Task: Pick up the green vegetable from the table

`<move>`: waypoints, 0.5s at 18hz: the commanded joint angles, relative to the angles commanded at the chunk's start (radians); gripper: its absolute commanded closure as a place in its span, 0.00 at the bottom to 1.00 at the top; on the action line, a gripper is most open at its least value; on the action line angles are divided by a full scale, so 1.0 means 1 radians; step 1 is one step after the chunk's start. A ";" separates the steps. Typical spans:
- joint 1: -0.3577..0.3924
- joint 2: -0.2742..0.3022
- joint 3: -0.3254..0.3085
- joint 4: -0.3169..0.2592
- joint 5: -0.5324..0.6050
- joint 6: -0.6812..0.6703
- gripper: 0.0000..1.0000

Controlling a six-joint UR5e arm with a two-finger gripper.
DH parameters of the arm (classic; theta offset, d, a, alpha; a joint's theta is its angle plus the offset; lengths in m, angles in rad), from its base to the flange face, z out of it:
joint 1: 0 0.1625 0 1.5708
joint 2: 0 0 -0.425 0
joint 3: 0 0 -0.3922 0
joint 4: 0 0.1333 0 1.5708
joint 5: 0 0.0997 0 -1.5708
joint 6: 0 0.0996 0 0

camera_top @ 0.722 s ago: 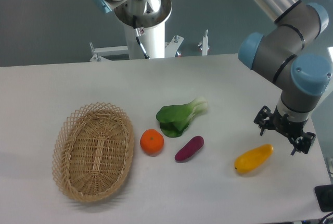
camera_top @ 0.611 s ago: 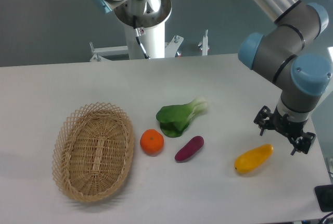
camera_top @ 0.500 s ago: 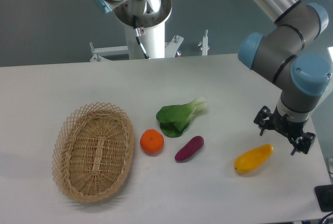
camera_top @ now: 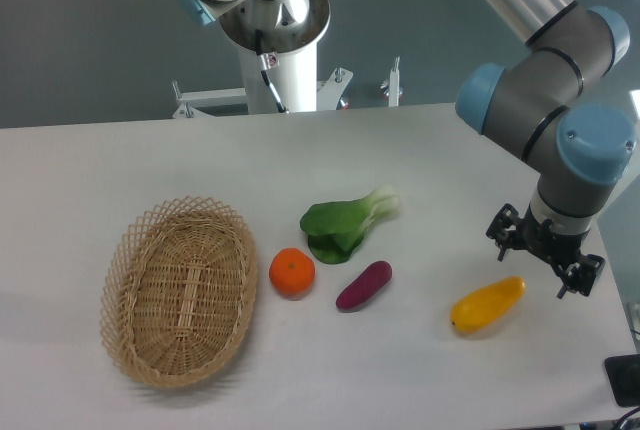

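Dark green vegetable point(camera_top: 343, 223), white table point(camera_top: 120, 165), purple piece point(camera_top: 363, 285), tan woven basket point(camera_top: 178, 291)

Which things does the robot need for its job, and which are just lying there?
Needed for the job:
green vegetable
table it lies on
gripper, empty with jaws open, off to the side

Just lying about:
wicker basket
orange
purple eggplant
yellow piece

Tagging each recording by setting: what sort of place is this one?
Most likely a robotics lab bench: a bare white table, an arm's pedestal base bolted behind it, and toy produce such as the green vegetable beside a wicker basket.
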 joint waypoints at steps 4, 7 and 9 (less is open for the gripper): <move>0.000 0.002 -0.003 0.006 0.000 -0.011 0.00; -0.002 0.003 -0.005 0.005 0.005 -0.014 0.00; -0.003 0.026 -0.028 -0.003 -0.001 -0.015 0.00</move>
